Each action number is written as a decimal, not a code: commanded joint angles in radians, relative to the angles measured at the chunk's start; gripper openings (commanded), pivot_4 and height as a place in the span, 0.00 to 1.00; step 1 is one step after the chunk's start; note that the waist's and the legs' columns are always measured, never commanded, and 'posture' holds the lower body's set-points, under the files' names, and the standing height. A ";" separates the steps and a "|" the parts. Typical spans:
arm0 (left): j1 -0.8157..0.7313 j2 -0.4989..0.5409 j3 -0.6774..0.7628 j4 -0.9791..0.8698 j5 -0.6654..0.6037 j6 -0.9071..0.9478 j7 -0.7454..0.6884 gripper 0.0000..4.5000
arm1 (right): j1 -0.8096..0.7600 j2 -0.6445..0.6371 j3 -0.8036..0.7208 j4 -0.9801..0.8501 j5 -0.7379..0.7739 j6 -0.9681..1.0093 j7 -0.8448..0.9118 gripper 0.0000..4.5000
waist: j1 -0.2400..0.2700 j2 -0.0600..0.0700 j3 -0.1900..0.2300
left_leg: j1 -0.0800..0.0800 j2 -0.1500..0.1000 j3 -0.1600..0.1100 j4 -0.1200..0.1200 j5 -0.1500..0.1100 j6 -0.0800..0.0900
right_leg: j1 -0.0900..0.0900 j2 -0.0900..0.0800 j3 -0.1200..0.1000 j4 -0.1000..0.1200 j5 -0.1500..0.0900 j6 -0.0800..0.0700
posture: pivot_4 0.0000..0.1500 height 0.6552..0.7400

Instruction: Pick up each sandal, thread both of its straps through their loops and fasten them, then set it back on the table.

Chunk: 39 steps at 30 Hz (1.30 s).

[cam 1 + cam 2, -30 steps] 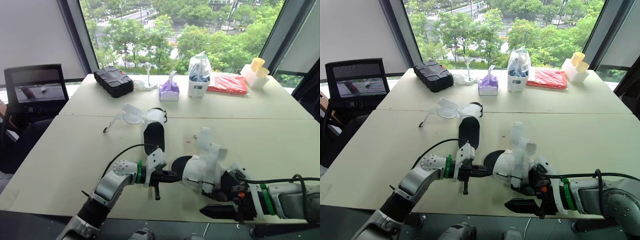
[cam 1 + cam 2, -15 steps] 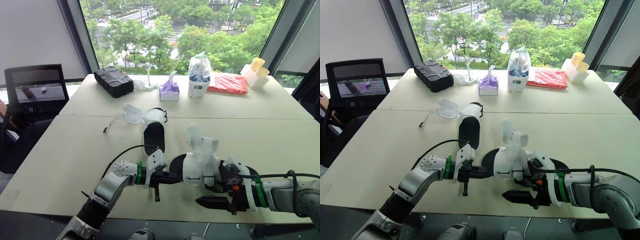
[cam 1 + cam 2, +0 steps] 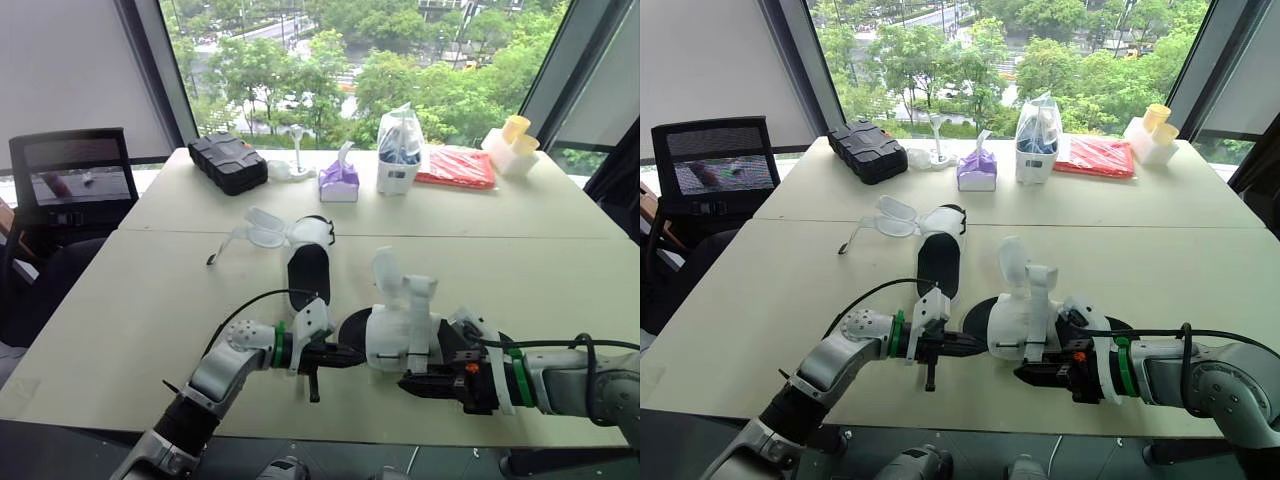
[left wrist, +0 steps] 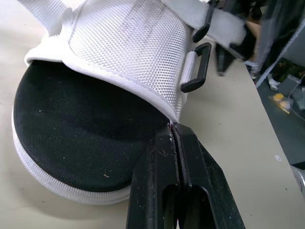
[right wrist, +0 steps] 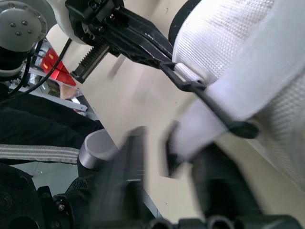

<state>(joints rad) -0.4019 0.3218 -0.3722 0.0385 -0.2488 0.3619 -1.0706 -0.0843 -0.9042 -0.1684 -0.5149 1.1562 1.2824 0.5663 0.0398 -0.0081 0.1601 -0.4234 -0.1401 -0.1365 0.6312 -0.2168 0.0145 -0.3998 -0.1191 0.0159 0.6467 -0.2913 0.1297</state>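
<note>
A white sandal (image 3: pixel 400 338) with a black footbed (image 4: pixel 71 129) sits near the table's front edge, one strap (image 3: pixel 388 270) standing upright. My left gripper (image 3: pixel 345 353) is shut on the white edge of its upper at the toe end, with a black loop (image 4: pixel 198 67) just beyond the pinch. My right gripper (image 3: pixel 418 384) is low against the sandal's near side, closing on a loose white strap end (image 5: pixel 188 131) below a black loop (image 5: pixel 205 102). The second sandal (image 3: pixel 308 265) lies flat farther back, its straps (image 3: pixel 262 228) spread open.
Along the far edge of the table (image 3: pixel 150 300) stand a black case (image 3: pixel 227 162), a purple tissue pack (image 3: pixel 338 183), a plastic bag (image 3: pixel 398 150), a red packet (image 3: pixel 456 168) and yellow cups (image 3: pixel 515 130). A chair (image 3: pixel 70 180) stands at the left.
My right gripper, open before, moved in against the sandal's near side and began closing on the strap end. The sandal's upright strap leaned left. The left gripper kept its pinch.
</note>
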 commanded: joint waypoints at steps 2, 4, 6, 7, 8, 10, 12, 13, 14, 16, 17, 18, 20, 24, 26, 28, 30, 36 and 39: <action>-0.015 0.019 0.021 0.035 0.011 -0.008 0.006 0.00 | -0.026 -0.002 0.001 -0.017 0.015 -0.003 0.017 0.00 | -0.001 0.000 0.000 | 0.000 0.000 0.000 0.000 0.000 0.000 | 0.000 0.000 0.000 0.000 0.000 0.000 | 1.00 1.00; -0.022 0.018 0.029 0.038 0.005 -0.010 0.009 0.00 | -0.029 -0.005 0.005 -0.016 0.015 0.000 0.020 0.00 | -0.001 0.000 0.000 | 0.000 0.000 0.000 0.000 0.000 0.000 | 0.000 0.000 0.000 0.000 0.000 0.000 | 1.00 1.00; -0.030 0.014 0.037 0.042 0.000 -0.014 0.013 0.00 | -0.029 -0.010 0.012 -0.016 0.012 0.005 0.025 0.00 | -0.001 0.000 0.000 | 0.000 0.000 0.000 0.000 0.000 0.000 | 0.000 0.000 0.000 0.000 0.000 0.000 | 1.00 1.00; -0.034 0.013 0.040 0.043 -0.001 -0.016 0.015 0.00 | -0.029 -0.013 0.016 -0.016 0.010 0.007 0.028 0.00 | -0.001 0.000 0.000 | 0.000 0.000 0.000 0.000 0.000 0.000 | 0.000 0.000 0.000 0.000 0.000 0.000 | 1.00 1.00; -0.037 0.012 0.041 0.047 -0.001 -0.019 0.014 0.00 | -0.030 -0.014 0.020 -0.015 0.007 0.008 0.029 0.00 | -0.001 0.000 0.000 | 0.000 0.000 0.000 0.000 0.000 0.000 | 0.000 0.000 0.000 0.000 0.000 0.000 | 1.00 1.00; -0.043 0.007 0.046 0.053 -0.005 -0.023 0.016 0.00 | -0.030 -0.014 0.027 -0.010 -0.002 0.010 0.027 0.00 | -0.001 0.000 0.000 | 0.000 0.000 0.000 0.000 0.000 0.000 | -0.001 0.000 0.000 0.000 0.000 0.000 | 1.00 1.00; -0.054 -0.001 0.054 0.069 -0.002 -0.038 0.022 0.00 | -0.027 -0.022 0.033 -0.013 -0.006 0.011 0.037 0.00 | -0.001 0.000 0.000 | 0.000 0.000 0.000 0.000 0.000 0.000 | -0.001 0.000 0.000 0.000 0.000 0.000 | 1.00 1.00; -0.062 -0.012 0.059 0.086 0.003 -0.055 0.030 0.00 | -0.025 -0.027 0.033 -0.015 -0.009 0.010 0.043 0.00 | -0.001 0.000 0.000 | 0.000 0.000 0.000 0.000 0.000 0.000 | -0.001 0.000 0.000 0.000 0.000 0.000 | 1.00 1.00; -0.068 -0.019 0.062 0.100 0.006 -0.069 0.035 0.00 | -0.023 -0.030 0.033 -0.016 -0.011 0.009 0.048 0.00 | -0.001 0.000 0.000 | 0.000 0.000 0.000 0.000 0.000 0.000 | -0.001 0.000 0.000 0.000 0.000 0.000 | 1.00 1.00; -0.082 -0.039 0.065 0.139 0.019 -0.096 0.054 0.00 | -0.018 -0.035 0.033 -0.017 -0.019 0.005 0.055 0.00 | 0.002 0.000 0.000 | -0.001 0.000 0.000 0.000 0.000 0.000 | -0.001 0.000 0.000 0.000 0.000 0.000 | 1.00 1.00; -0.087 -0.044 0.060 0.154 0.025 -0.109 0.056 0.00 | -0.017 -0.036 0.033 -0.018 -0.021 0.005 0.059 0.00 | 0.001 -0.001 0.000 | -0.001 0.000 0.000 0.000 0.000 0.000 | -0.001 0.000 0.000 0.000 0.000 0.000 | 1.00 1.00; -0.092 -0.051 0.055 0.167 0.029 -0.119 0.057 0.00 | -0.014 -0.039 0.033 -0.019 -0.024 0.003 0.063 0.00 | 0.001 -0.001 0.000 | -0.001 0.000 0.000 0.000 0.000 0.000 | -0.001 0.000 0.000 0.000 0.000 0.000 | 1.00 1.00; -0.101 -0.061 0.040 0.189 0.039 -0.133 0.051 0.00 | -0.011 -0.044 0.032 -0.019 -0.032 0.002 0.072 0.00 | 0.001 -0.001 0.000 | -0.001 0.000 0.000 0.000 0.000 0.000 | -0.001 0.000 0.000 0.000 0.000 0.000 | 1.00 1.00; -0.099 -0.057 0.001 0.201 0.057 -0.127 0.009 0.00 | -0.005 -0.063 0.022 -0.032 -0.038 0.003 0.095 0.00 | 0.001 -0.001 0.000 | -0.001 0.000 0.000 0.000 0.000 0.000 | -0.001 0.000 0.000 0.000 0.000 0.000 | 1.00 1.00; -0.092 -0.051 -0.012 0.198 0.061 -0.113 -0.011 0.00 | 0.008 -0.078 0.015 -0.051 -0.031 0.002 0.110 0.00 | 0.001 -0.001 0.000 | -0.001 0.000 0.000 0.000 0.000 0.000 | -0.001 0.000 0.000 0.000 0.000 0.000 | 1.00 1.00; -0.085 -0.045 -0.022 0.192 0.062 -0.101 -0.028 0.00 | 0.027 -0.098 0.016 -0.081 -0.028 -0.002 0.130 0.00 | 0.001 0.000 0.000 | -0.001 0.000 0.000 0.000 0.000 0.000 | -0.001 0.000 0.000 0.000 0.000 0.000 | 1.00 1.00; -0.078 -0.039 -0.030 0.181 0.061 -0.093 -0.041 0.00 | 0.046 -0.116 0.022 -0.108 -0.032 -0.009 0.147 0.00 | 0.000 0.000 0.000 | -0.001 0.000 0.000 -0.001 0.000 0.000 | -0.001 0.000 0.000 0.000 0.000 0.000 | 1.00 1.00; -0.062 -0.032 -0.041 0.144 0.055 -0.054 -0.057 0.00 | 0.111 -0.179 0.100 -0.194 -0.135 -0.082 0.195 0.00 | -0.001 0.000 0.000 | -0.001 0.000 0.000 -0.001 0.000 0.000 | -0.001 0.000 0.000 0.000 0.000 0.000 | 1.00 1.00; -0.052 -0.030 -0.041 0.120 0.049 -0.030 -0.060 0.00 | 0.148 -0.193 0.129 -0.219 -0.174 -0.114 0.213 0.00 | 0.000 0.000 0.000 | -0.001 0.000 0.000 -0.001 0.000 0.000 | -0.001 0.000 0.000 0.000 0.000 0.000 | 1.00 1.00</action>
<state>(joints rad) -0.4831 0.2781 -0.3767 0.1646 -0.2087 0.2967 -1.1102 0.0496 -1.0849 -0.0518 -0.6879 0.9985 1.1979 0.7570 0.0394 -0.0086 0.1604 -0.4243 -0.1401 -0.1364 0.6306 -0.2169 0.0146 -0.4010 -0.1191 0.0155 0.6463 -0.2912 0.1301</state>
